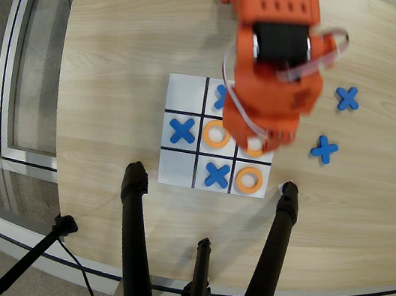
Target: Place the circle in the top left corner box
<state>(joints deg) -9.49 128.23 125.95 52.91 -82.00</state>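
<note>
While three black tripod legs (132, 243) are crossing the bottom of the frame, the white nine-cell paper grid (217, 136) is lying on the pale wooden table (126, 30) at centre. Nearest, a blue X piece (217, 175) and a flat orange ring (250, 179) are sitting in the bottom row. Above them, another blue X (182, 130) and an orange ring (216, 134) are filling the middle row, and a third orange ring (256, 148), already lying in that row's right cell, is peeking out under the orange arm (276, 70). Whether the gripper is clamping another circle I cannot tell. The top left corner box (186, 93) is standing empty. Dragging across could be knocking placed pieces out of their cells.
</note>
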